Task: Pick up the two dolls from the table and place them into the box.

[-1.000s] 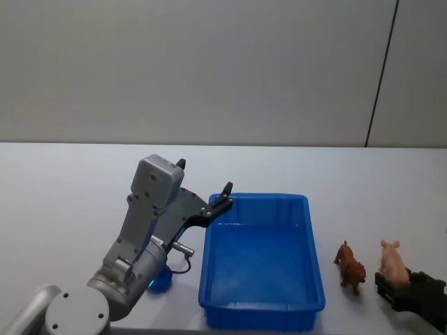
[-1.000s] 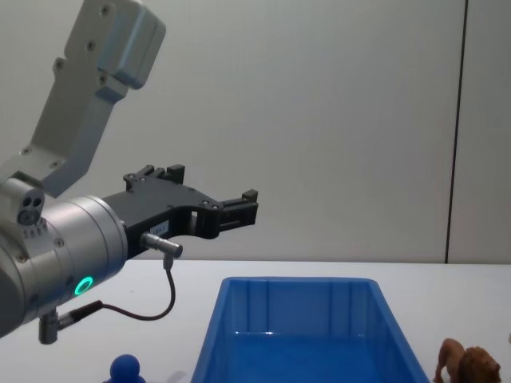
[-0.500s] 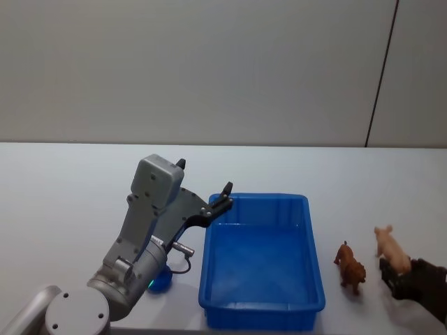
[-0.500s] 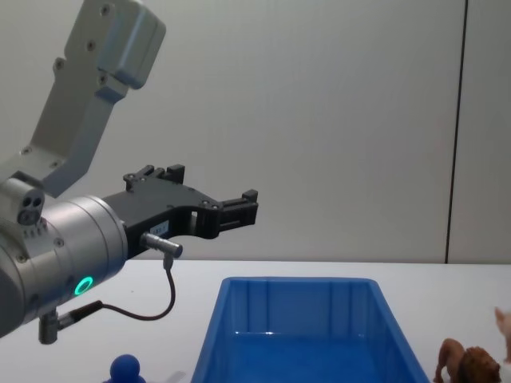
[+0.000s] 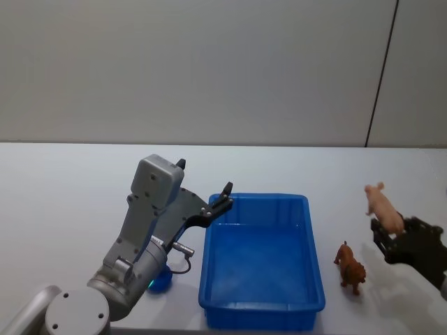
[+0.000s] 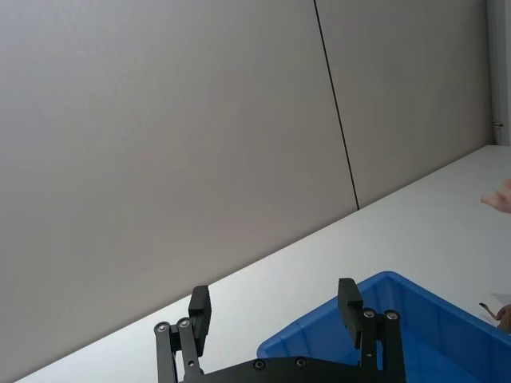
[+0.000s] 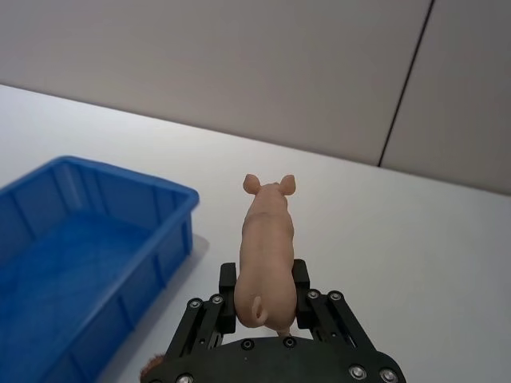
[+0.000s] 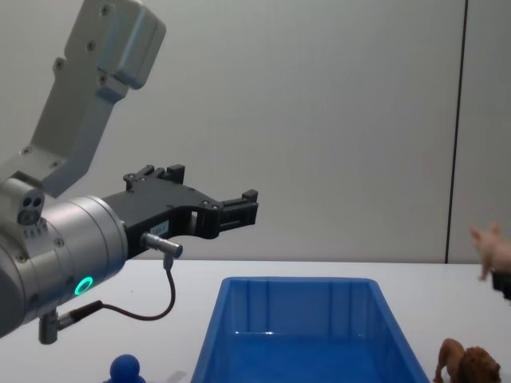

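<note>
My right gripper (image 5: 388, 227) is shut on the pale pink doll (image 5: 380, 204), held in the air to the right of the box (image 5: 262, 304). In the right wrist view the doll (image 7: 266, 247) stands clamped between the fingers of the right gripper (image 7: 264, 276), with the box (image 7: 96, 171) off to one side. The brown lion doll (image 5: 350, 267) stands on the table between box and gripper. My left gripper (image 5: 202, 177) hangs open and empty over the box's far left corner. A blue doll (image 5: 160, 279) lies on the table left of the box, partly hidden by the left arm.
The white table stretches bare behind the box up to a grey wall. In the chest view the lion (image 8: 469, 366) stands low at the right, the pink doll (image 8: 493, 246) hangs above it, and the blue doll (image 8: 125, 368) sits at the bottom left.
My right gripper has risen from the table with the pink doll and carried it up and farther back. The left arm, lion and box have not moved.
</note>
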`<action>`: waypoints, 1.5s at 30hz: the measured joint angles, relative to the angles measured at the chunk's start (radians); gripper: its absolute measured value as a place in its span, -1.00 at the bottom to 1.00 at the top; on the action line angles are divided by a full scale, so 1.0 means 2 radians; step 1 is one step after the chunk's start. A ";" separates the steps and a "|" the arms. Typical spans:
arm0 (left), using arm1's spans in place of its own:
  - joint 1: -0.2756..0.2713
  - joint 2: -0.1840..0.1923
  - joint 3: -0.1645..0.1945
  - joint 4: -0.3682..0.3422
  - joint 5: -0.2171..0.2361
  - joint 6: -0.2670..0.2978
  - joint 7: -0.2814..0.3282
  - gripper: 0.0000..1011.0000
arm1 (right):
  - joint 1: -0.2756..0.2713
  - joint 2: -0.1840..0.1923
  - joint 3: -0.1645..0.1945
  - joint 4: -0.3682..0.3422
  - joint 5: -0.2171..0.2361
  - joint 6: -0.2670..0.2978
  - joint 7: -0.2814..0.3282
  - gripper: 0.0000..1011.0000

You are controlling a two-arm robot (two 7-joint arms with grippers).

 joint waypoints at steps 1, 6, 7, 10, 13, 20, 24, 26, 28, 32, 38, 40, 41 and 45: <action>0.000 0.000 0.000 0.000 0.000 0.000 0.000 0.98 | 0.005 -0.001 -0.001 -0.002 -0.002 0.000 0.006 -0.25; 0.000 0.000 0.000 0.000 0.000 0.000 0.000 0.98 | 0.024 -0.007 -0.005 -0.003 -0.010 0.008 0.035 -0.25; 0.000 0.000 0.000 0.000 0.000 0.000 0.000 0.98 | 0.024 -0.007 -0.005 -0.003 -0.010 0.008 0.035 -0.25; 0.000 0.000 0.000 0.000 0.000 0.000 0.000 0.98 | 0.037 -0.012 -0.008 0.000 -0.014 0.016 0.054 -0.25; 0.000 0.000 0.000 0.000 0.000 0.000 0.000 0.98 | 0.051 -0.019 -0.013 0.008 -0.017 0.027 0.074 -0.25; 0.000 0.000 0.000 0.000 0.000 0.000 0.000 0.98 | 0.086 -0.039 -0.027 0.032 -0.024 0.053 0.120 -0.25; 0.000 0.000 0.000 0.000 0.000 0.000 0.000 0.98 | 0.107 -0.054 -0.039 0.052 -0.030 0.070 0.148 -0.25; 0.000 0.000 0.000 0.000 0.000 0.000 0.000 0.98 | 0.113 -0.058 -0.042 0.058 -0.032 0.074 0.156 -0.25; 0.000 0.000 0.000 0.000 0.000 0.000 0.000 0.98 | 0.120 -0.064 -0.048 0.067 -0.036 0.080 0.167 -0.25; 0.000 0.000 0.000 0.000 0.000 0.000 0.000 0.98 | 0.131 -0.071 -0.055 0.079 -0.042 0.088 0.182 -0.17; 0.000 0.000 0.000 0.000 0.000 0.000 0.000 0.98 | 0.141 -0.079 -0.064 0.093 -0.050 0.094 0.199 0.23; 0.000 0.000 0.000 0.000 0.000 0.000 0.000 0.98 | 0.143 -0.079 -0.066 0.095 -0.053 0.094 0.201 0.39; 0.000 0.000 0.000 0.000 0.000 0.000 0.000 0.98 | 0.143 -0.080 -0.066 0.095 -0.053 0.094 0.202 0.43; 0.000 0.000 0.000 0.000 0.000 0.000 0.000 0.98 | 0.143 -0.078 -0.067 0.095 -0.055 0.091 0.202 0.65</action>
